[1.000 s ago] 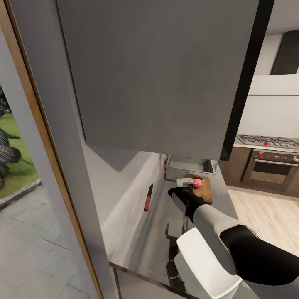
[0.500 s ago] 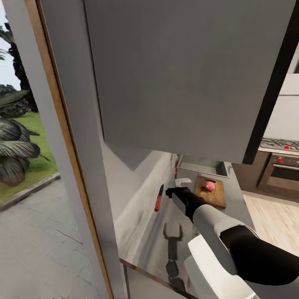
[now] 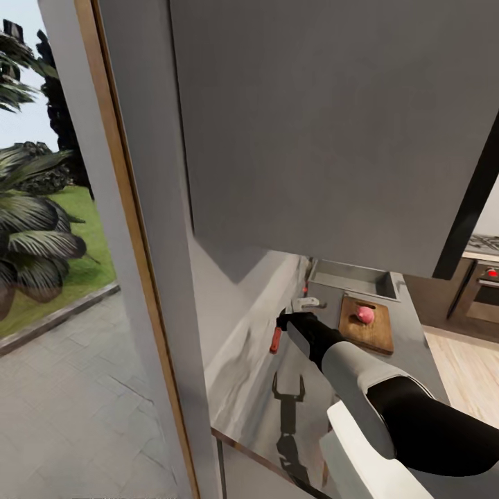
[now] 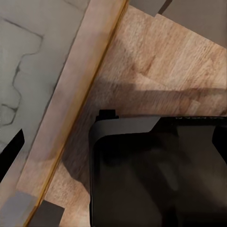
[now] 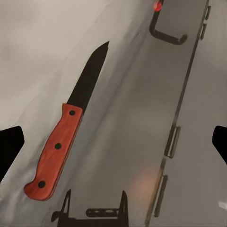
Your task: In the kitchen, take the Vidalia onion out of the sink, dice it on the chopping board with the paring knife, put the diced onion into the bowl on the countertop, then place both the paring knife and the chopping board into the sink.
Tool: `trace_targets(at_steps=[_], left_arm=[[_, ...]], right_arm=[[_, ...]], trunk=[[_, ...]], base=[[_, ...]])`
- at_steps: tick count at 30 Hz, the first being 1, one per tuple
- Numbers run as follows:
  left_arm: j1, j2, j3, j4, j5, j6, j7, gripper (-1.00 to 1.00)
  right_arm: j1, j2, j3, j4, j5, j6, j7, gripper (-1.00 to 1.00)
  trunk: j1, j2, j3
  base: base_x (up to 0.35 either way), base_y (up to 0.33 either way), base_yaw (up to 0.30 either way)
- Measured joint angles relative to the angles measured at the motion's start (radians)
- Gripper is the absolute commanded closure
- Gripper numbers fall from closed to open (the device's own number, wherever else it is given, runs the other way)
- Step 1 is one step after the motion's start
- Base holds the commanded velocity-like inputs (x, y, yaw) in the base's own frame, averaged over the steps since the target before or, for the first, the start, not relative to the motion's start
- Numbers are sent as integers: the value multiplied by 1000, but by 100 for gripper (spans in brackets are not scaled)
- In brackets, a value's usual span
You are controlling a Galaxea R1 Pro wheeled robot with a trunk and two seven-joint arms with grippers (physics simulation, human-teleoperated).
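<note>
Your right gripper (image 5: 113,142) hovers spread open above the red-handled, dark-bladed paring knife (image 5: 68,130) on the grey steel countertop (image 5: 142,142); left pincer's state can't be told

Large grey wall cabinet (image 3: 333,125) hung overhead, far side. Wood-edged door frame (image 3: 132,229) stood left, with paved patio (image 3: 69,388), lawn (image 3: 76,270) and dark leafy plants (image 3: 31,235) beyond. Oven (image 3: 485,291) and pale wood floor (image 3: 464,360) lay far right.
</note>
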Motion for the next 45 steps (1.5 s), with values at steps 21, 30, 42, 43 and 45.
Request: trace_targets(at_steps=[21, 30, 42, 43, 45], left_arm=[[0, 3, 1, 0, 0, 0, 1, -100], [0, 4, 1, 0, 0, 0, 1, -100], [0, 5, 2, 0, 0, 0, 0, -100], [0, 5, 2, 0, 0, 0, 1, -100], [0, 5, 1, 0, 0, 0, 0, -100]], right_arm=[[0, 0, 0, 0, 0, 0, 0, -100], [0, 0, 1, 0, 0, 0, 0, -100], [0, 0, 1, 0, 0, 0, 1, -100], [0, 0, 1, 1, 0, 0, 2, -100], [0, 0, 1, 1, 0, 0, 2, -100]], trunk=[[0, 1, -30], [0, 1, -44], [0, 1, -64], [0, 1, -65], [0, 1, -69]], base=[[0, 0, 0], [0, 0, 0], [0, 0, 0], [0, 0, 0], [0, 0, 0]])
